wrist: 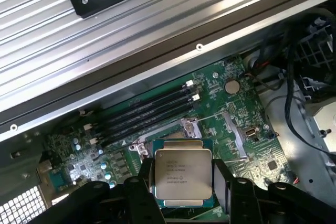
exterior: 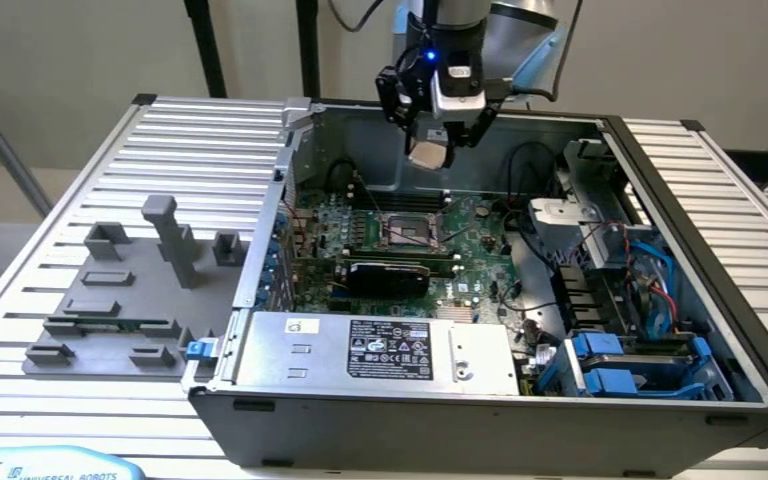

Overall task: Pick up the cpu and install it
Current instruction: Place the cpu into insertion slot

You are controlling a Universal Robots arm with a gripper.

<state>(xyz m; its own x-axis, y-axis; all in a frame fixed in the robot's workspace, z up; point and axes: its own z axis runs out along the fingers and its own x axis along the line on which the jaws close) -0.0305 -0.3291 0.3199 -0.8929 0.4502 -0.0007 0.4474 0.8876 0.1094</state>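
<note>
My gripper hangs above the open computer case, shut on the cpu, a small flat square chip with a silvery-beige top. In the wrist view the cpu sits between the black fingers, its printed metal top facing the camera. Below it on the green motherboard lies the black square socket with its metal frame, open and empty. In the wrist view the socket shows partly behind the chip, beside the black memory slots.
The grey power-supply box fills the case's near side. Blue drive bays and cables crowd the exterior view's right. A grey fixture tray with a green memory stick lies on the ribbed table at the exterior view's left.
</note>
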